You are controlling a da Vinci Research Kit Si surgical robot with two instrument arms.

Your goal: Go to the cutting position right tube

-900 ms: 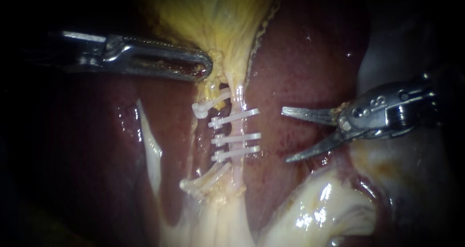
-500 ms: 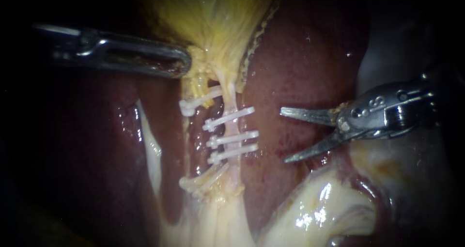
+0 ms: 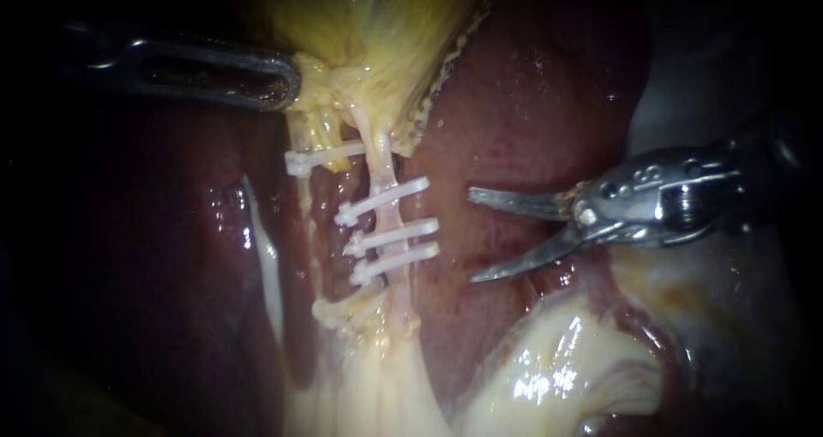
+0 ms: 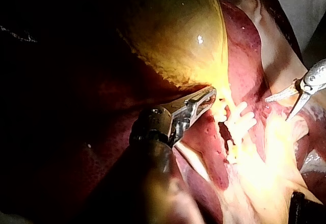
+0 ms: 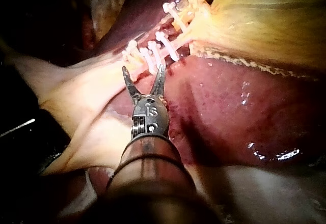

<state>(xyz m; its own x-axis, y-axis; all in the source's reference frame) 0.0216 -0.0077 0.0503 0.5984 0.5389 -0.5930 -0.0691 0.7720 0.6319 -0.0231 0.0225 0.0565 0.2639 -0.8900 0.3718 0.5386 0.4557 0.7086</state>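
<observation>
The right tube [image 3: 387,218] is a thin pale strand running down from the yellow gallbladder [image 3: 386,26], crossed by three white clips [image 3: 381,199]. My right instrument [image 3: 471,236] comes in from the right, its two thin blades open and pointing at those clips with a gap of liver between. In the right wrist view the open blades [image 5: 143,71] stand just short of the clips [image 5: 153,51]. My left instrument [image 3: 283,81] has its jaws shut on the gallbladder's lower end, holding it to the left. A left tube [image 3: 321,133] carries its own clip [image 3: 313,158].
Dark red liver [image 3: 531,103] lies on both sides of the tubes. Glistening pale fatty tissue [image 3: 557,368] fills the lower right under my right instrument. A pale strip [image 3: 266,266] runs down left of the tubes. Another clip [image 3: 343,308] sits low on the left tube.
My left instrument has drawn the gallbladder's end to the left, taking tubes and clips with it. My right instrument has moved left toward the clips, blades still open.
</observation>
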